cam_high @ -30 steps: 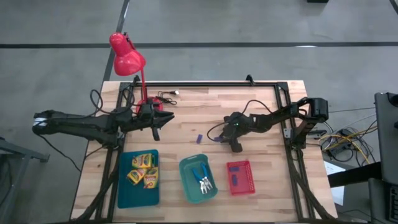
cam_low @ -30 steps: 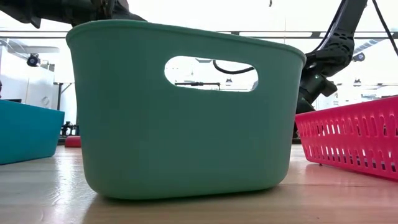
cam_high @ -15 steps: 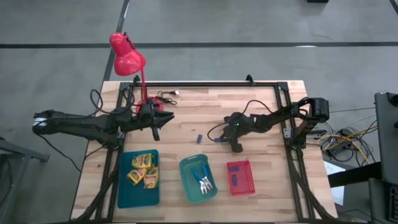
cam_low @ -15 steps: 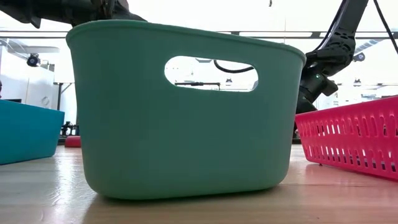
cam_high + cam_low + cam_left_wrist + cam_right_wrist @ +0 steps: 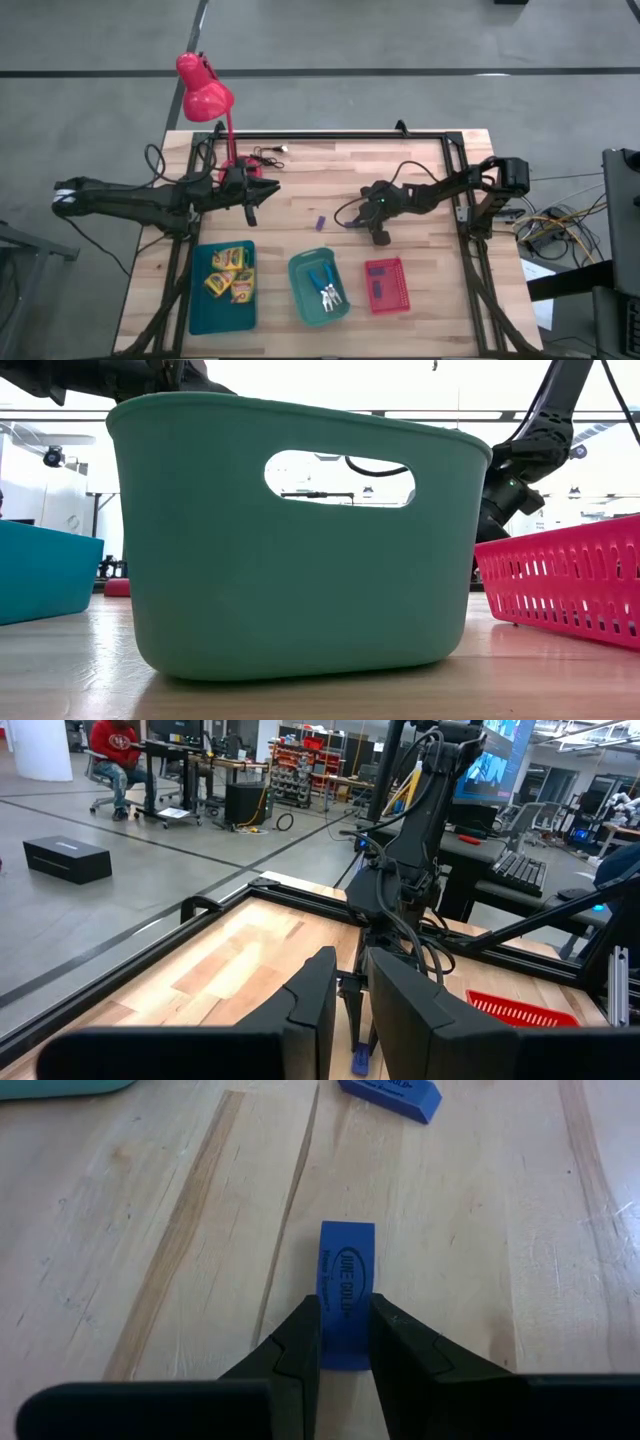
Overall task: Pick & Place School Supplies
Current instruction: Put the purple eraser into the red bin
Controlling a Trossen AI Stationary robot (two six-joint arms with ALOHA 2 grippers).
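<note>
Your right hand (image 5: 345, 1342) pinches a flat, printed purple block (image 5: 346, 1292) lying on the smooth wood-grain bench (image 5: 150, 1230), mid-bench. A second block (image 5: 390, 1097) lies nearby. Left hand (image 5: 350, 1010), fingers nearly pressed together, hovers by the lamp (image 5: 205, 95).

The high camera looks straight down on the whole worktop (image 5: 300, 180). The low camera sits at worktop level, tight against the green tray (image 5: 290, 560), facing the room. Both views share that tray (image 5: 318, 288).

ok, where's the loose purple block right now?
High view: the loose purple block lies mid-table, above the green tray, between both arms, left of the right gripper.
</note>
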